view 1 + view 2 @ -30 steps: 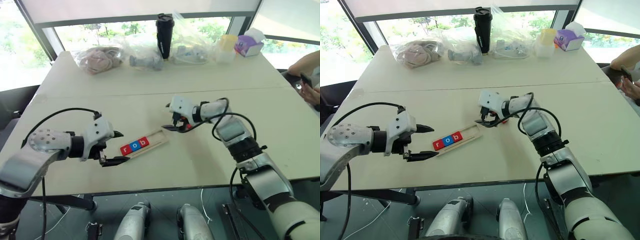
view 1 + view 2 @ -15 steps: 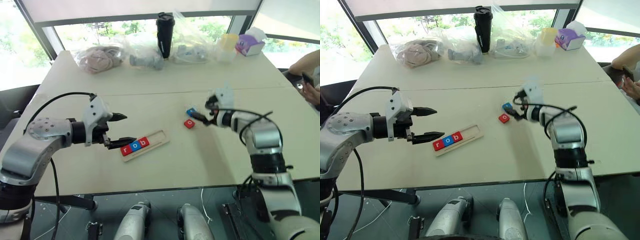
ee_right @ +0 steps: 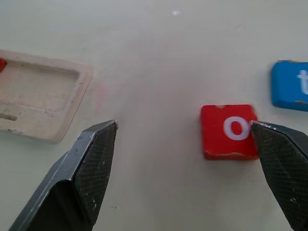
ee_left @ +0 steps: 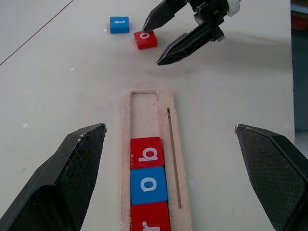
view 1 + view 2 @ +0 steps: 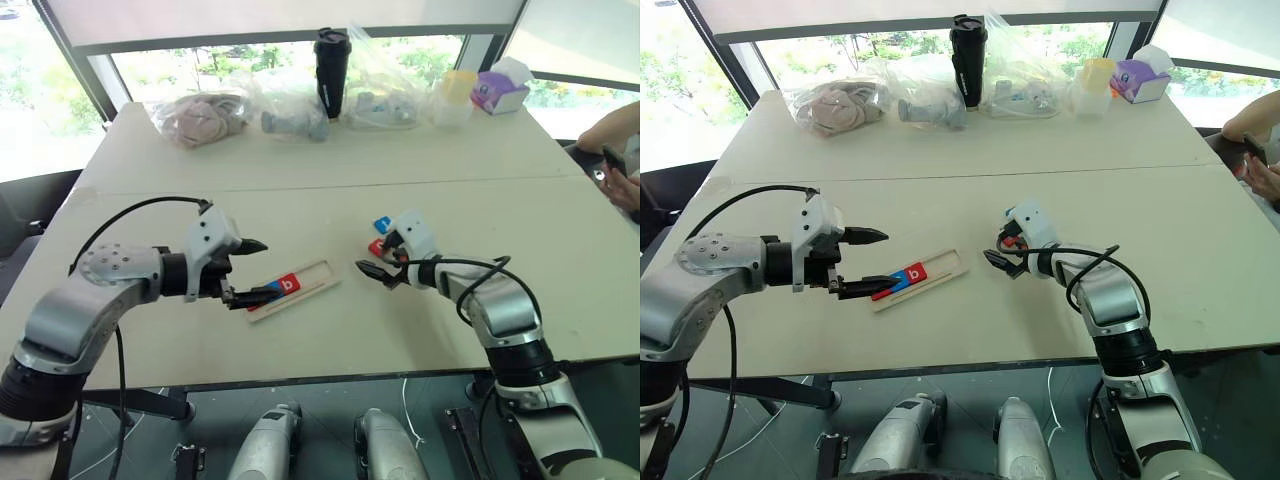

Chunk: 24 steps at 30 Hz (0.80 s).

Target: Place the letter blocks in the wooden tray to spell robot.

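Pale wood is framing three letter blocks, since the wooden tray point(image 4: 150, 103) is lying on the table point(image 5: 330, 190) between my arms and is holding a red r point(image 4: 148, 215), a blue o point(image 4: 148, 185) and a red b point(image 4: 147, 152) in a row, with its far end bare. My left gripper point(image 5: 247, 272) is hovering with its fingers spread wide over the filled end of the tray, gripping nothing. My right gripper point(image 5: 1000, 255) is also gaping empty, just beside the loose red o block point(image 3: 229, 131), one fingertip sitting at its edge, while the blue t block point(image 3: 290, 84) is lying on the table just beyond it.
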Each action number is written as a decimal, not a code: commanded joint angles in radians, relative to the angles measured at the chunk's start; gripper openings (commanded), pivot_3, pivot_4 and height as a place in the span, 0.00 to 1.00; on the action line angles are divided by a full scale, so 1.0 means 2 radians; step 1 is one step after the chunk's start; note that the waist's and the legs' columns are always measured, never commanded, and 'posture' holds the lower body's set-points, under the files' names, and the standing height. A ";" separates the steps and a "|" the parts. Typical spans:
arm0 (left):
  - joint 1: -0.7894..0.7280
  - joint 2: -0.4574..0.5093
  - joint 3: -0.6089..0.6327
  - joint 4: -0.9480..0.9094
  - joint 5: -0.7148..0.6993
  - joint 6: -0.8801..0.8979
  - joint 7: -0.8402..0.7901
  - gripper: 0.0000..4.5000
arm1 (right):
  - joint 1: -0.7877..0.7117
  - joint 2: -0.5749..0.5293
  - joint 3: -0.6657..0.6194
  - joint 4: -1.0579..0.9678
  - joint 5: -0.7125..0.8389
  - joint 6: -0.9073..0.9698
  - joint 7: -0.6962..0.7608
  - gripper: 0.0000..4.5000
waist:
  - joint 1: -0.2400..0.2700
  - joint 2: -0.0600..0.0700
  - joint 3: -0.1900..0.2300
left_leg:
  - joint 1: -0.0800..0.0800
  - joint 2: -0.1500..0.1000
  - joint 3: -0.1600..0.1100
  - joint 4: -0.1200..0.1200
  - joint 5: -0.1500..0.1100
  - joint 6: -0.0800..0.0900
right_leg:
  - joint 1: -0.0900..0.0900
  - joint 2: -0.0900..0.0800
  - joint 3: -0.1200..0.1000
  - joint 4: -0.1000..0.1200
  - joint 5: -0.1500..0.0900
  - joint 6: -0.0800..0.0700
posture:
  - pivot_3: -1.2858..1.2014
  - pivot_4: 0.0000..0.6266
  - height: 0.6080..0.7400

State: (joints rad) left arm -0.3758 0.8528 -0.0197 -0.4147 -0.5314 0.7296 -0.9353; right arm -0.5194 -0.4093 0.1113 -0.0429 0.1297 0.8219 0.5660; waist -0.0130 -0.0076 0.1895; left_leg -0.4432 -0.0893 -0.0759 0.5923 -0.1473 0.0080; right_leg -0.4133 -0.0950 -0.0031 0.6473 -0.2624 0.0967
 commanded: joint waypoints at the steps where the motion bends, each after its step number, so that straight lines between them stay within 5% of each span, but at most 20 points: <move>1: -0.003 0.004 0.007 -0.015 0.004 -0.007 0.002 1.00 | -0.014 0.008 -0.006 0.033 -0.012 -0.009 -0.028 0.79 | 0.000 0.000 0.000 | 0.000 0.000 0.000 0.000 0.000 0.000 | 0.000 0.000 0.000 0.000 0.000 0.000 | 0.52 0.24 1.00; 8: 0.001 0.007 0.011 -0.014 0.005 -0.008 0.002 1.00 | -0.015 0.018 -0.021 0.048 -0.002 -0.002 -0.046 0.02 | 0.001 0.000 0.000 | 0.000 0.000 0.000 0.000 0.000 0.000 | 0.000 0.000 0.000 0.000 0.000 0.000 | 0.52 0.24 1.00; 15: -0.005 0.004 0.004 -0.013 0.009 -0.007 0.002 1.00 | 0.000 0.019 -0.024 0.017 0.012 -0.005 -0.037 0.02 | 0.000 0.000 0.000 | 0.000 0.000 0.000 0.000 0.000 0.000 | 0.000 0.000 0.000 0.000 0.000 0.000 | 0.52 0.24 1.00; 18: -0.005 0.004 0.004 -0.013 0.009 -0.007 0.001 1.00 | 0.002 0.023 -0.040 0.001 0.032 -0.007 -0.031 0.20 | 0.000 0.000 0.000 | 0.000 0.000 0.000 0.000 0.000 0.000 | 0.000 0.000 0.000 0.000 0.000 0.000 | 0.52 0.24 1.00; 24: -0.005 0.004 0.003 -0.013 0.010 -0.006 -0.002 1.00 | -0.005 0.011 -0.051 -0.019 0.043 -0.009 -0.030 0.90 | 0.000 0.000 0.000 | 0.000 0.000 0.000 0.000 0.000 0.000 | 0.000 0.000 0.000 0.000 0.000 0.000 | 0.52 0.24 1.00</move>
State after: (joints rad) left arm -0.3685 0.8549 -0.0230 -0.4165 -0.5112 0.7288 -0.9349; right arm -0.5126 -0.3755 0.0392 -0.0383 0.2014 0.8096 0.5071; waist -0.0123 -0.0080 0.1892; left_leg -0.4429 -0.0893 -0.0765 0.5923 -0.1479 0.0072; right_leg -0.4129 -0.0950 -0.0035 0.6471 -0.2625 0.0965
